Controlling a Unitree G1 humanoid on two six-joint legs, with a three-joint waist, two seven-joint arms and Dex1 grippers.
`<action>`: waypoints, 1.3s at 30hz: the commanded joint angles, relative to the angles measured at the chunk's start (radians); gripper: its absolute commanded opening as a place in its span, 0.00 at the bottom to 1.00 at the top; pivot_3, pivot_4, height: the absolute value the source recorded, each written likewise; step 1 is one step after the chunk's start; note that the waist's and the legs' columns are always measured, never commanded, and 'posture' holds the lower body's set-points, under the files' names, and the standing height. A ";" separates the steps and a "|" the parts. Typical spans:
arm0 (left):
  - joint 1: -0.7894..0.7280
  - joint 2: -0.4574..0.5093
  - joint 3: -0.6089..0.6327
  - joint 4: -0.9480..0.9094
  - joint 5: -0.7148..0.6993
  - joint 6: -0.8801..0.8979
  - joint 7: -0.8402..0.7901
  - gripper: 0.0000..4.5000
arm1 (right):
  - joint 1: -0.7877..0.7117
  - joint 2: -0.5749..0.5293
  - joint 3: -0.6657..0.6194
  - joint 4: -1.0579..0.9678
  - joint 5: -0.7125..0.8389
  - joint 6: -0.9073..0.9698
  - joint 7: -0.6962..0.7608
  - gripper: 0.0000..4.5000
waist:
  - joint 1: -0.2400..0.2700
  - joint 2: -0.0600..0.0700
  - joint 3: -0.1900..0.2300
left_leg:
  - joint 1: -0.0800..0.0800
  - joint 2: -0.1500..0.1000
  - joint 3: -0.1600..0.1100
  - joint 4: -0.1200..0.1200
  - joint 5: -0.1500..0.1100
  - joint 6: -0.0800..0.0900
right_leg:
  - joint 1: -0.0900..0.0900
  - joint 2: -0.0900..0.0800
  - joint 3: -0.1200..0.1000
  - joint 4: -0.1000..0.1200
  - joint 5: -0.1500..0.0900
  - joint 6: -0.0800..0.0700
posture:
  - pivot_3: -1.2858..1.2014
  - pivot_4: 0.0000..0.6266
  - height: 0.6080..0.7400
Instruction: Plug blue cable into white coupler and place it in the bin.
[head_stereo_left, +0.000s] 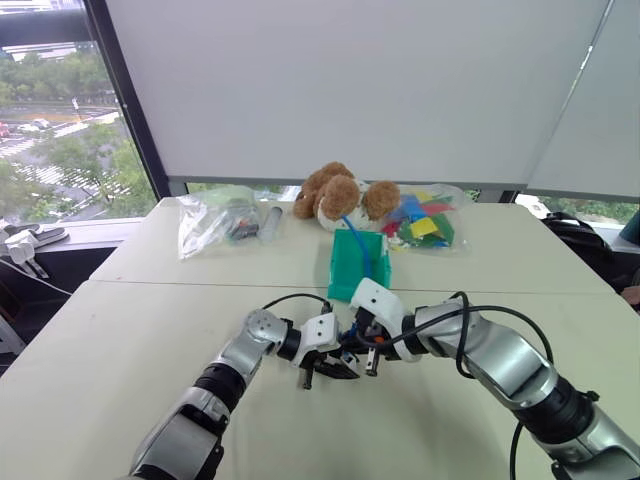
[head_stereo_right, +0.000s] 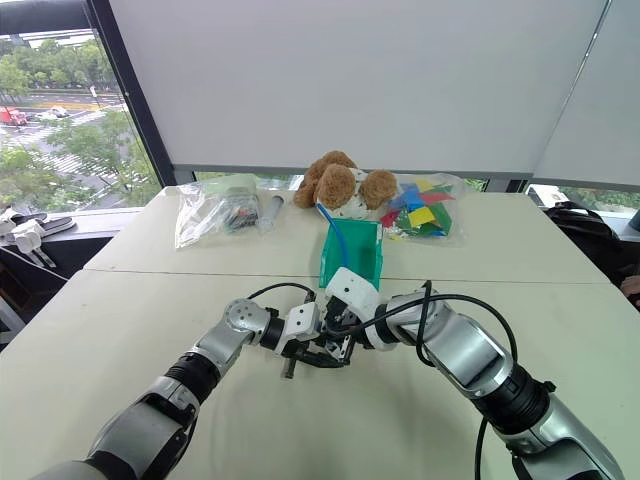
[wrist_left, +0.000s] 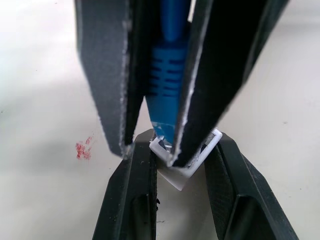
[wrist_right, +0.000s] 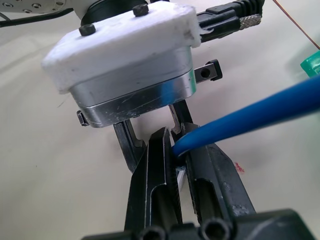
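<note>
The cable (wrist_left: 167, 75) has its blue plug end clenched between the fingers of the right gripper (head_stereo_left: 370, 352), and the tip of the plug goes into the white coupler (wrist_left: 182, 162). The coupler is gripped by the left gripper (head_stereo_left: 322, 372), whose two fingers (wrist_left: 131, 200) press on its sides. Both grippers meet just above the table (head_stereo_left: 120, 330), near the middle of its front part. From the plug, the cable rises toward 12 o'clock and passes over the bin (head_stereo_left: 357, 264), which stands on the table just beyond the grippers. At 12 o'clock from the bin a brown plush toy (head_stereo_left: 340, 195) lies. At 1 o'clock from the bin there is a clear bag (head_stereo_left: 425, 222) with coloured pieces, and at 10 o'clock another clear bag (head_stereo_left: 215, 222).
</note>
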 joint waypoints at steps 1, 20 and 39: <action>0.046 0.001 -0.064 0.061 0.065 0.014 -0.012 0.16 | -0.014 -0.013 0.016 -0.019 -0.012 0.037 0.000 0.00 | 0.000 0.000 0.000 | 0.000 0.000 0.000 0.000 0.000 0.000 | 0.000 0.000 0.000 0.000 0.000 0.000 | 0.52 0.24 1.00; 0.035 -0.004 -0.062 0.071 0.066 0.009 -0.010 0.16 | -0.028 0.011 0.015 -0.066 0.013 0.182 -0.044 0.00 | 0.001 0.000 0.000 | 0.000 0.000 0.000 0.000 0.000 0.000 | 0.000 -0.004 -0.001 -0.002 0.000 0.000 | 0.52 0.24 1.00; 0.043 0.001 -0.061 0.055 0.064 0.018 -0.010 0.16 | -0.052 0.059 0.044 -0.040 0.027 0.301 -0.098 0.00 | -0.001 0.000 -0.003 | 0.000 0.000 0.000 -0.001 0.000 0.000 | 0.001 -0.004 -0.001 -0.003 0.000 0.000 | 0.52 0.24 1.00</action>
